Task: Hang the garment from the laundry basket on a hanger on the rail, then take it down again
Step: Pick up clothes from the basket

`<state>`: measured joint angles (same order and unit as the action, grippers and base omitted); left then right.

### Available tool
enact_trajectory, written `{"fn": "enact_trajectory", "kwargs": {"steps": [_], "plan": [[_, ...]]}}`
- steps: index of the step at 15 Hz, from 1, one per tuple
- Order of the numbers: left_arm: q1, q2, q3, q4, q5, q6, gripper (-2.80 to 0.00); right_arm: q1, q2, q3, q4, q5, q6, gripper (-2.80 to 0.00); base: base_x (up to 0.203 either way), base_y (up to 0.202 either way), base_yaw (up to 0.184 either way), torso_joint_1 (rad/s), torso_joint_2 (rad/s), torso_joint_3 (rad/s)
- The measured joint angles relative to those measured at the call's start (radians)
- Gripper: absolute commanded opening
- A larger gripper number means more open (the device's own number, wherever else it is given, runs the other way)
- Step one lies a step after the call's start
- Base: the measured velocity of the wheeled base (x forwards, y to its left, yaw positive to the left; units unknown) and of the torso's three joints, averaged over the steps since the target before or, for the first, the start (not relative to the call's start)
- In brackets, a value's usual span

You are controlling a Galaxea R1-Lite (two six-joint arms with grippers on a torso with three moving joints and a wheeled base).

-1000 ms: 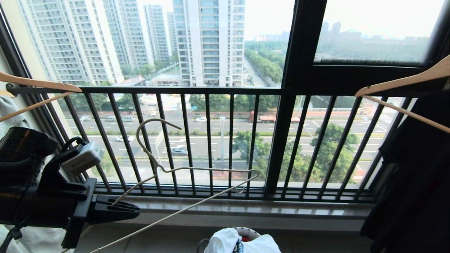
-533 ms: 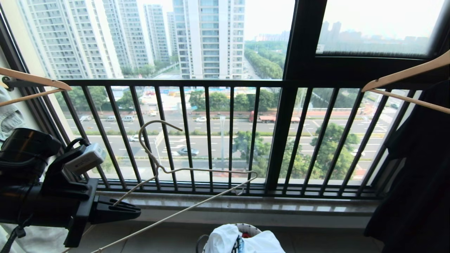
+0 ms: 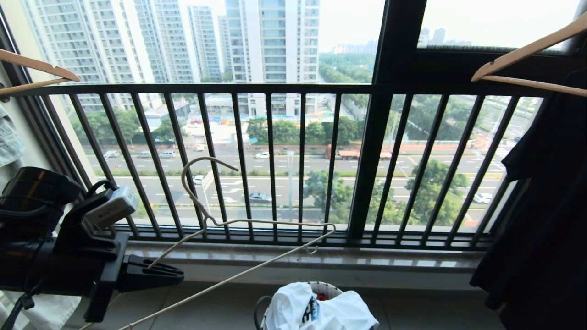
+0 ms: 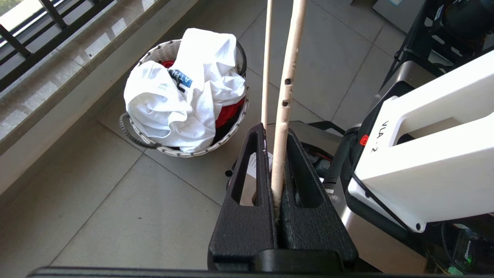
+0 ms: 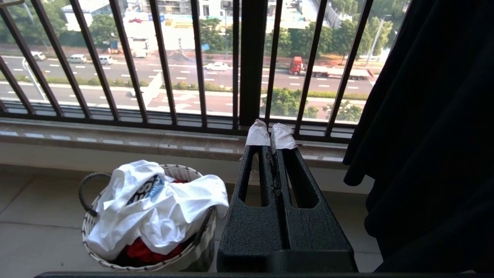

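One cream-white wire hanger (image 3: 257,223), gripped at its lower left arm by the left gripper (image 3: 176,274), low on the left of the head view. Jaws pinched narrow on the wire, seen clearly in the left wrist view, where the wire (image 4: 283,112) runs up from between the two black fingers (image 4: 247,200). Hanger tilted, its long hook up and left of centre, in front of the black window railing (image 3: 275,89).

One laundry basket (image 5: 90,227) on the tiled floor (image 4: 115,216), near the window sill (image 3: 321,263), bottom centre of the head view. One white T-shirt (image 3: 316,309) bunched on top of it, dark blue logo partly showing, spilling over the rim. One red garment (image 5: 146,249) under it, only a bit visible.

Right gripper (image 5: 271,133) not in the head view; its wrist view shows two black fingers pressed together, holding nothing, both tips wrapped in white tape, just right of the basket.

Two light wooden hangers: one at far left top (image 3: 39,66), one at far right top (image 3: 527,50). One dark garment (image 3: 545,192) hanging down the right side. Pale denim garment (image 3: 9,142) at the left edge, mostly cut off. Rail not identifiable in any view.

White robot body part (image 4: 428,143) beside the left gripper in its wrist view.
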<state>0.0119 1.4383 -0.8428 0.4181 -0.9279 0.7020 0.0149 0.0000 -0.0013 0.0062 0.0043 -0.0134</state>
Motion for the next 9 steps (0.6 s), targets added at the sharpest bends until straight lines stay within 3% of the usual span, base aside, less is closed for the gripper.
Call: {"fn": "enact_trajectory", "kwargs": {"steps": [9], "plan": [[0.0, 0.001, 0.0, 0.0, 0.0, 0.0, -2.8, 0.0, 0.0, 0.001, 0.0, 0.0, -0.001, -2.8, 0.0, 0.0, 0.0, -0.198, 0.51, 0.31]]}}
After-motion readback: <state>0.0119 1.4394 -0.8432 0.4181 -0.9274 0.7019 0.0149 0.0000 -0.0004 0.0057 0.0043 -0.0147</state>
